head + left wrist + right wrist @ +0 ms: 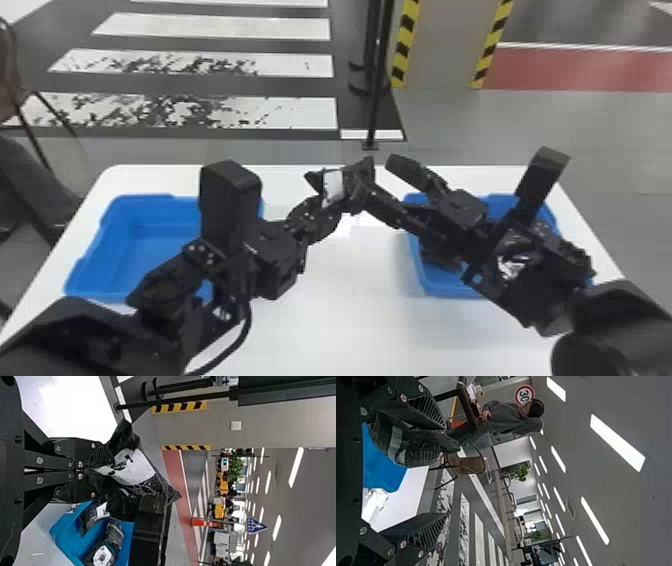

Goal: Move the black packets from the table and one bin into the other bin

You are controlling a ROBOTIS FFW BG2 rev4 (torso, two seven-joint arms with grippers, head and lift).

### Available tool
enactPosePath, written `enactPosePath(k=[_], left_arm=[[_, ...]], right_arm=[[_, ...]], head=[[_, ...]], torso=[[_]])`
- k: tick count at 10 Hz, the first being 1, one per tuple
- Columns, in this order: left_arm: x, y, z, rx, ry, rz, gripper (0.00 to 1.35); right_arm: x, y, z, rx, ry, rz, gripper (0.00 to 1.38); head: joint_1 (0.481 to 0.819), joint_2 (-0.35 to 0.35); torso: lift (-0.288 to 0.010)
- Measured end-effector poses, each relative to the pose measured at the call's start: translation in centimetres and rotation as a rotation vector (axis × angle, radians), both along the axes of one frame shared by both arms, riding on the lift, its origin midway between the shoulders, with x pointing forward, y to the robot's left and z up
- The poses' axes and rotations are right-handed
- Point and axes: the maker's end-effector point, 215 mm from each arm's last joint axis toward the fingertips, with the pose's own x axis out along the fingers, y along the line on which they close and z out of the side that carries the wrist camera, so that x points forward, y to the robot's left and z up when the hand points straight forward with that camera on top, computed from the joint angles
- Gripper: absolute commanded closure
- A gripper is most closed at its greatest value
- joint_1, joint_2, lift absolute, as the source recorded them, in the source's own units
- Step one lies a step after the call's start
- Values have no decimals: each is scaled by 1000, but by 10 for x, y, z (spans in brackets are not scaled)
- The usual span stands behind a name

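Steadying the black packet (136,469) pinched in the left gripper (96,471), centre it between the wide-apart, unloaded fingers of the right gripper (446,470).

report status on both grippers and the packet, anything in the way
Left gripper shut on a black packet with a white patch, up above the white table. Right gripper open, close by. Possible snag: grippers crowding each other.

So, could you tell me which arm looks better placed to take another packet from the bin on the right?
The right, I'd say: the right gripper is open and its arm hangs over that bin, where packets lie. The left gripper is shut on a packet.
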Motion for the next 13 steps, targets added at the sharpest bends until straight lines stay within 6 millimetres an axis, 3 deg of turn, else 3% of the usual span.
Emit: enactPosePath(k=[1, 3, 7, 8, 9, 10, 11, 13], left_arm=[[-2, -6, 1, -4, -2, -14, 1220], [-5, -15, 2, -3, -1, -37, 1220], [-3, -12, 3, -4, -5, -29, 1220], [-3, -11, 4, -8, -9, -27, 984], [-2, -10, 4, -18, -11, -26, 414], [-1, -8, 0, -26, -6, -20, 41], [1, -2, -4, -29, -3, -7, 79], [6, 13, -4, -39, -14, 28, 104]], right_arm=[[1, 8, -9, -4, 22, 37, 1179], [-2, 23, -12, -5, 40, 83, 1170], [-8, 29, -5, -22, 29, 95, 1174], [-9, 29, -4, -24, 23, 95, 1174], [-9, 28, 0, -15, 13, 92, 1174], [-7, 20, 7, -8, -6, 74, 1174], [1, -1, 12, -19, -28, 26, 1174], [24, -72, 0, -87, -30, -126, 1173]], head=[[695, -46], [695, -41], [695, -28], [695, -26], [695, -26], [695, -29], [695, -43], [695, -107]], torso=[[-110], [-110], [-110], [-110], [-110], [-110], [-110], [-110]])
